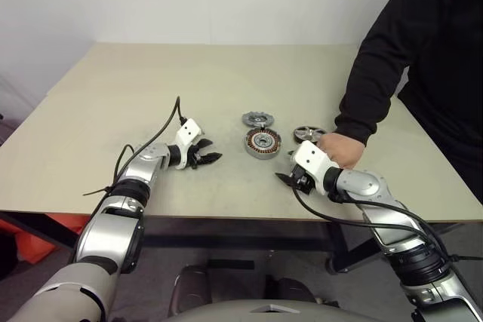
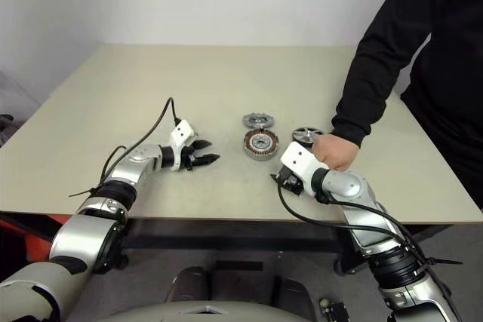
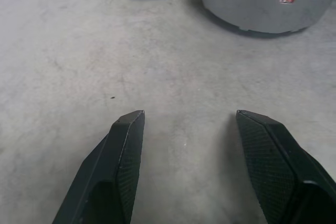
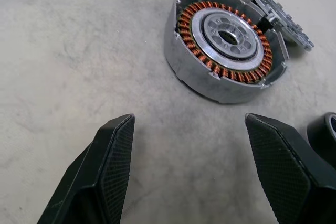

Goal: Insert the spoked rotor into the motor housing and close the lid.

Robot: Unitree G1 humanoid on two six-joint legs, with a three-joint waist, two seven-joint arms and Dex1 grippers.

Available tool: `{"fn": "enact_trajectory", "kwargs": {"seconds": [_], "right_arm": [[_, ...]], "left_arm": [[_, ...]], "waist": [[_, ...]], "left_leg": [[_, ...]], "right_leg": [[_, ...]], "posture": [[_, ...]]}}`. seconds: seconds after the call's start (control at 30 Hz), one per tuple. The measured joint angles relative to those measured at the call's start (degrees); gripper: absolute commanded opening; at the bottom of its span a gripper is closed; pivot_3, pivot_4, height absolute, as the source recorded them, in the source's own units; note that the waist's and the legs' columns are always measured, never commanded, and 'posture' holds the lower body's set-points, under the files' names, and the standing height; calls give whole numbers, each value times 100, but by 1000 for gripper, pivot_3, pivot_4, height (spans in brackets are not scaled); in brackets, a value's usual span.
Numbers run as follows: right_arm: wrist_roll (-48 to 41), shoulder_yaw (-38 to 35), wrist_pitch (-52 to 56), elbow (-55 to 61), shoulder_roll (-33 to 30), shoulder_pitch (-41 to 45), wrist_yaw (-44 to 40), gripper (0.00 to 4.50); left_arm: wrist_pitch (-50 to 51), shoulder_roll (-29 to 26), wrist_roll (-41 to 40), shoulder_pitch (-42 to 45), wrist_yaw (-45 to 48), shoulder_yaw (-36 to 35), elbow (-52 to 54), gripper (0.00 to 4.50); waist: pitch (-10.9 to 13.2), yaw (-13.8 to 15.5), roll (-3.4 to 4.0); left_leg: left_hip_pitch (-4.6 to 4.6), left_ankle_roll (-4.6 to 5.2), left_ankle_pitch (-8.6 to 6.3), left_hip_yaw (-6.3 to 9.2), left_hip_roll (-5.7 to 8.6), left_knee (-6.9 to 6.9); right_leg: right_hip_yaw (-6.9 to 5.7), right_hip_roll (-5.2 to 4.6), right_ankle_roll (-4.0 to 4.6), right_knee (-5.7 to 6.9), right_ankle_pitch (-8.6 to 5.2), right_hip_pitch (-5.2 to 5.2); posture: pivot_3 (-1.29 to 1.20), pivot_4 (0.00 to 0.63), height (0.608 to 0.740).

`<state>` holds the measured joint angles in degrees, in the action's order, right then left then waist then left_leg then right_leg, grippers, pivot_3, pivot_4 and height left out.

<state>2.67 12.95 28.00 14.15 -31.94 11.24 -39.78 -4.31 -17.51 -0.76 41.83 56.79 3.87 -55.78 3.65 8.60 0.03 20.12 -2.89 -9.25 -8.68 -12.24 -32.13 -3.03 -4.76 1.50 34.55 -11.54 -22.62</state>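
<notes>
left tool (image 1: 211,157) hovers low over the surface (image 1: 151,88), jaws apart, nothing between them, aimed twd the housing (image 1: 262,142) but well short of it. right tool (image 1: 285,179) also spread, empty, sits near the front edge, just right of and nearer than the housing; its wrist view looks straight at the housing w/ bare surface between the fingers (image 4: 113,153).

housing lies flat mid-surface, copper windings up, silver centre open, no rotor in it. lid (image 1: 256,118) lies just behind it, nearly touching in the right wrist view; can't tell if they meet. rotor (image 1: 308,134) is to the right of the housing, close beside a person's hand (image 1: 341,148) resting on the surface; hand hides part of it, can't tell if it's touching. black sleeve (image 1: 377,73) reaches in from the far right.
</notes>
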Motion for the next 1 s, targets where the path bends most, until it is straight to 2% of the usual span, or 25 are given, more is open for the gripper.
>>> {"fn": "enact_trajectory", "kwargs": {"seconds": [0.27,0.37,0.73,1.0], "right_arm": [[-140,51,97,65,94,-16,-8,3431],[-454,-242,247,252,264,-127,17,3431],[-1193,-1830,767,802,-266,-1213,12,3431],[-1665,-2200,877,398,104,-1268,201,3431]], "left_arm": [[65,325,-252,-25,182,-19,215,2938],[127,460,-395,-42,270,-45,424,2938],[248,508,-481,-192,501,14,688,2938],[214,442,-475,-190,497,22,608,2938]], "waist": [[1,-1,-1],[1,4,-1],[1,8,-1],[0,-4,0]], "left_leg": [[2,2,-1,0,2,0],[4,4,-2,-1,2,3],[2,17,-10,-3,34,5],[4,18,-11,-3,35,5]], "right_leg": [[-1,-12,-1,1,0,-1],[-1,-14,-3,1,-2,-3],[1,-31,-21,-6,-13,2],[-1,-33,-22,-10,-13,1]], "posture": [[0,0,740],[0,0,740],[0,0,740],[0,0,740]]}}
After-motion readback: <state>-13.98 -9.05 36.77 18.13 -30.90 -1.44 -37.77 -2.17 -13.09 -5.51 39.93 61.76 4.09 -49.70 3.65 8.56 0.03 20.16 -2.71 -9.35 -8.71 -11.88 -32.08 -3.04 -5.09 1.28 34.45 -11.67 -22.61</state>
